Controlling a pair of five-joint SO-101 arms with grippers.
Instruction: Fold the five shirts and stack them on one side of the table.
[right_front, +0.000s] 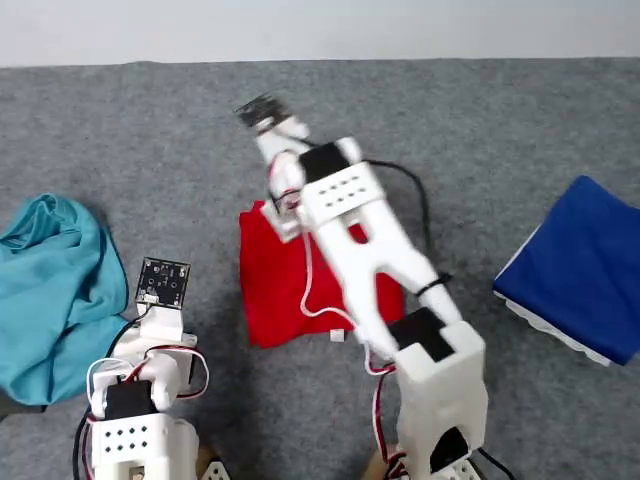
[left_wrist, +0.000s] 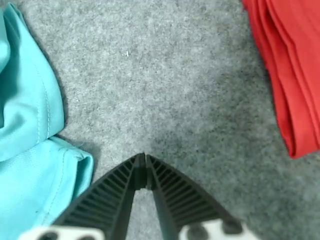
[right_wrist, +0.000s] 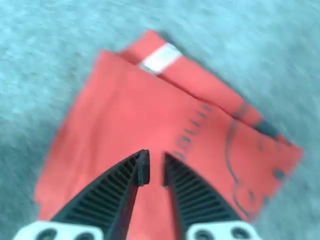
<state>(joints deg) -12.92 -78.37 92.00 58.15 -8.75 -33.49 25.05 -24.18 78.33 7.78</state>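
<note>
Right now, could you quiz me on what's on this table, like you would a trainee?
1. True or false: the teal shirt is neatly folded.
2. What lies under the right hand? A the teal shirt; B the red shirt; C bare table.
3. Fill in: the left hand is ____ (open or shut).
Key: 1 false, it is crumpled; 2 B; 3 shut.
</note>
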